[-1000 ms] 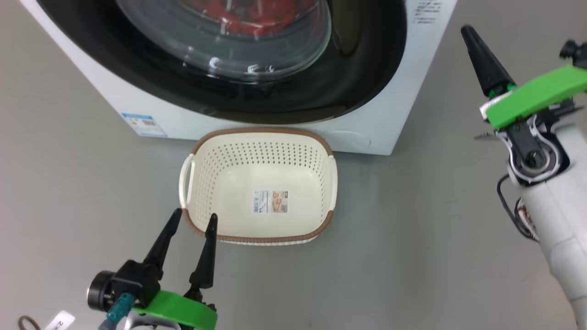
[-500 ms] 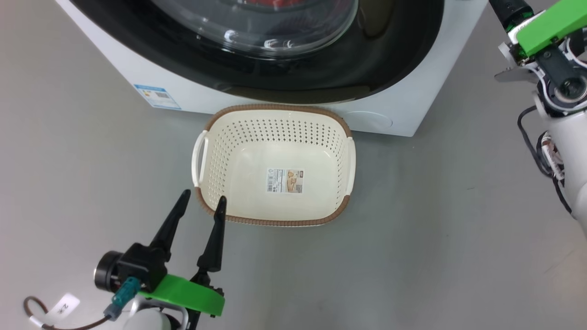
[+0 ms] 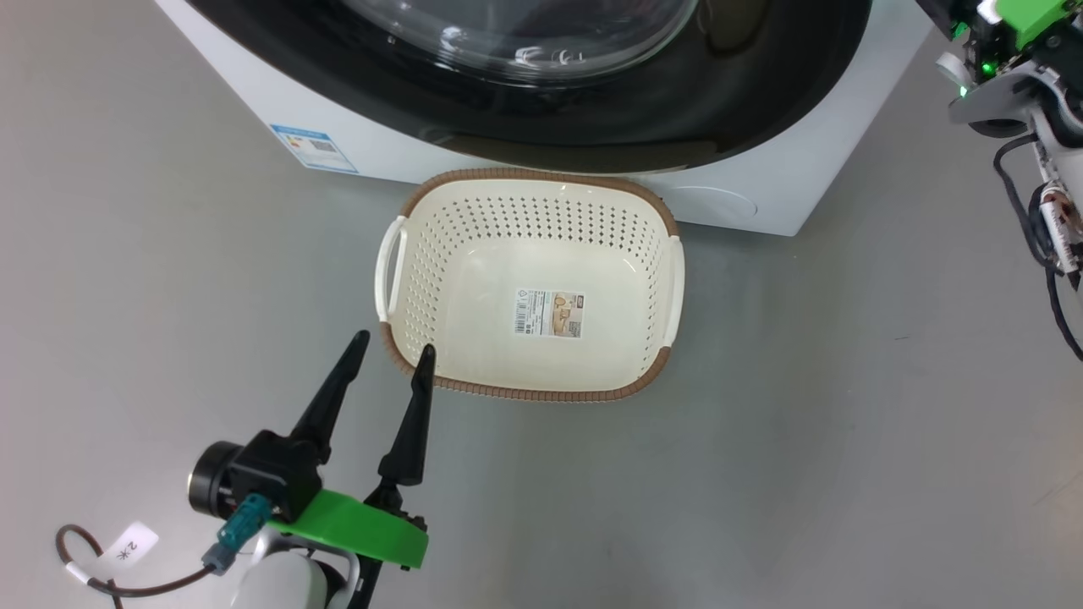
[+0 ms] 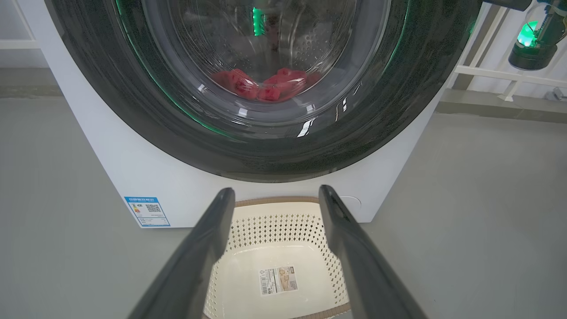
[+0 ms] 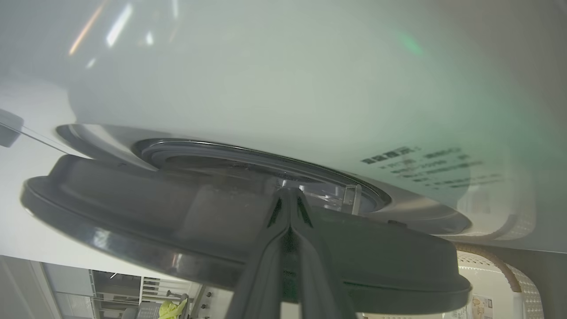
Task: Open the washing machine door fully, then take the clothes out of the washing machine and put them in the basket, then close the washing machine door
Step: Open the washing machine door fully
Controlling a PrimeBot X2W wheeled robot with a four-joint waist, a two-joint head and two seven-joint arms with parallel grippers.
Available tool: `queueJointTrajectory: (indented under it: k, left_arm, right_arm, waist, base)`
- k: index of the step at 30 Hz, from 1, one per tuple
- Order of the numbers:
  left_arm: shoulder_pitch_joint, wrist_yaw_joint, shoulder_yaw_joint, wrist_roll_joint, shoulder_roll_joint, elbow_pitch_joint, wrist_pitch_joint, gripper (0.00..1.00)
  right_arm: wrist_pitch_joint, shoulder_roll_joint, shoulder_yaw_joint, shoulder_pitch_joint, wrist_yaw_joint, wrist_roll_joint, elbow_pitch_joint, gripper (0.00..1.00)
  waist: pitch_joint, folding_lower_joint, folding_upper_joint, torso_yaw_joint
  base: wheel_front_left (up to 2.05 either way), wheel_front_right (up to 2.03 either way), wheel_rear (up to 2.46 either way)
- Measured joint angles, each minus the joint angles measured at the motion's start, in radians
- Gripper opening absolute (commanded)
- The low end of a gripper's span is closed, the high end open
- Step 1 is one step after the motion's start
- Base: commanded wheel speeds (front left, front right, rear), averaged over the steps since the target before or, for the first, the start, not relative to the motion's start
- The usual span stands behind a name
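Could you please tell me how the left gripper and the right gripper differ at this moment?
The left gripper is open, fingers spread; the right gripper is shut, fingers pressed together. The left gripper hangs near the basket, holding nothing; the right gripper points into the gap between the door and the washing machine. Both have long dark tapered fingers.

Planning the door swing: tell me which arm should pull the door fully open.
Right. The right tool, fingers together, sits at the edge of the door, which stands ajar from the washing machine. The left tool hangs open, low by the basket.
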Motion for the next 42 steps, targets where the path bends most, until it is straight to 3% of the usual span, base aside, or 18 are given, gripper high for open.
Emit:
queueJointTrajectory:
  k: [7, 18, 42]
  left_arm:
    - [-0.003, 0.000, -0.012, -0.009, 0.000, 0.000, 0.000, 1.00]
    - [-0.001, 0.000, -0.012, -0.010, 0.000, 0.004, 0.000, 1.00]
    - [0.106, 0.000, 0.015, -0.005, 0.001, 0.017, 0.000, 1.00]
  right_arm:
    - [0.104, 0.000, -0.011, -0.041, 0.000, 0.035, 0.046, 0.00]
    - [0.190, 0.006, 0.005, 0.000, 0.000, 0.035, 0.000, 0.00]
    - [0.310, 0.061, 0.066, 0.329, 0.000, 0.022, -0.288, 0.00]
  waist:
    - [0.008, -0.0001, 0.0000, 0.014]
    - [-0.030, -0.0001, 0.0000, 0.008]
    - [-0.190, -0.0001, 0.0000, 0.000]
  base:
    - [0.00, 0.00, 0.00]
    - [0.00, 0.00, 0.00]
    - [0.00, 0.00, 0.00]
